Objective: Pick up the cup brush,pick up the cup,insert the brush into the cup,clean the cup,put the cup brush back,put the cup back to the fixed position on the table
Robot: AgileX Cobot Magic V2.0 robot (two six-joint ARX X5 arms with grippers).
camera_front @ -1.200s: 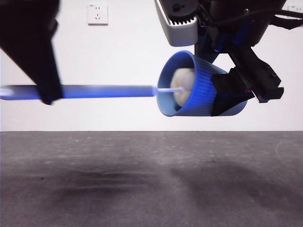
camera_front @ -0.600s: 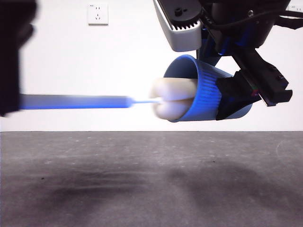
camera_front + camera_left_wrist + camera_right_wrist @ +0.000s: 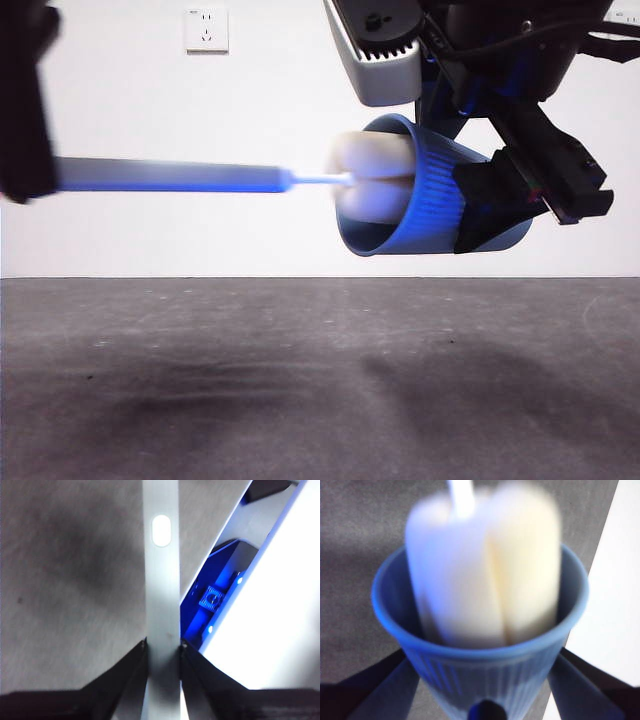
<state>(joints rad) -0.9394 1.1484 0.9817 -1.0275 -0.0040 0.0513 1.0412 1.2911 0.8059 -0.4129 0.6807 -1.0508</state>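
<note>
The cup (image 3: 432,198) was blue with fine vertical ribs. The brush (image 3: 370,185) had a pale cream sponge head, a thin white neck and a grey handle tinged blue. The worktop (image 3: 320,390) was dark grey with faint pale specks. Both end effectors were black.

Between my left gripper (image 3: 163,650) fingers the cup brush (image 3: 170,176) handle fills the gap, no spare room either side. Between my right gripper (image 3: 487,707) fingers sits the cup (image 3: 425,190), jaws tight on its ribbed wall. Cup mouth is mostly blocked by the sponge head, only thin slack at the rim. Below both sets of fingers I see open air down to the table (image 3: 320,380). Wall close behind.
</note>
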